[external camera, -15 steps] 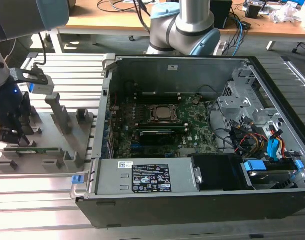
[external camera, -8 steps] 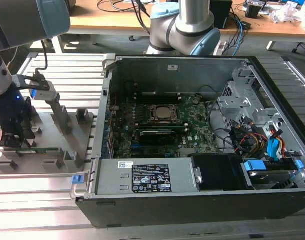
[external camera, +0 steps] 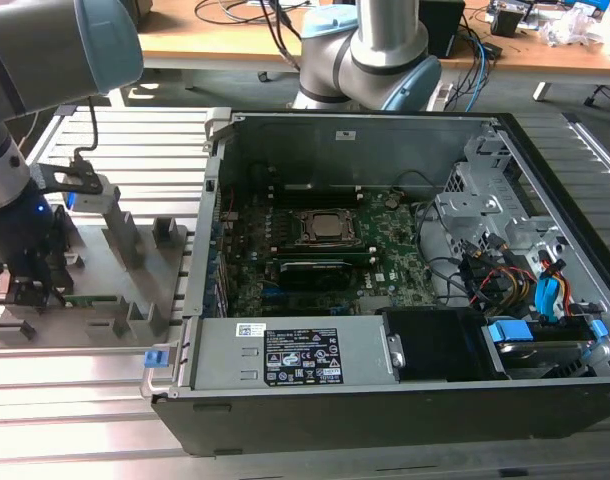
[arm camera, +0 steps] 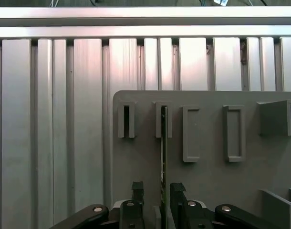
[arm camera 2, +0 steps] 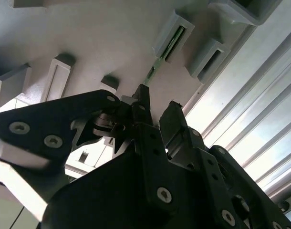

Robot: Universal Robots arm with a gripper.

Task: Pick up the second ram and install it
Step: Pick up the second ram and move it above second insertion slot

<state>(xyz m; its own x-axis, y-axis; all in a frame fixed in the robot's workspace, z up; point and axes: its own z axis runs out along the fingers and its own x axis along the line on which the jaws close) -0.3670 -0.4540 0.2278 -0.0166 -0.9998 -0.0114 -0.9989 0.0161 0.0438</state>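
One black gripper [arm camera: 157,190], fingers spread, straddled the thin green ram stick [arm camera: 163,157] standing in a grey plastic slotted tray [arm camera: 212,181]; pickup stage, seemingly needing a square pinch.

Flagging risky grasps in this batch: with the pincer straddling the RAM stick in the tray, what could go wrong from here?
1. The pincer looks open, and the RAM stick sits off-centre in the gap, so closing may push it sideways instead of clamping it squarely.
2. The stick's far end sits in a slot of the grey tray; a tilted lift might bind it there.
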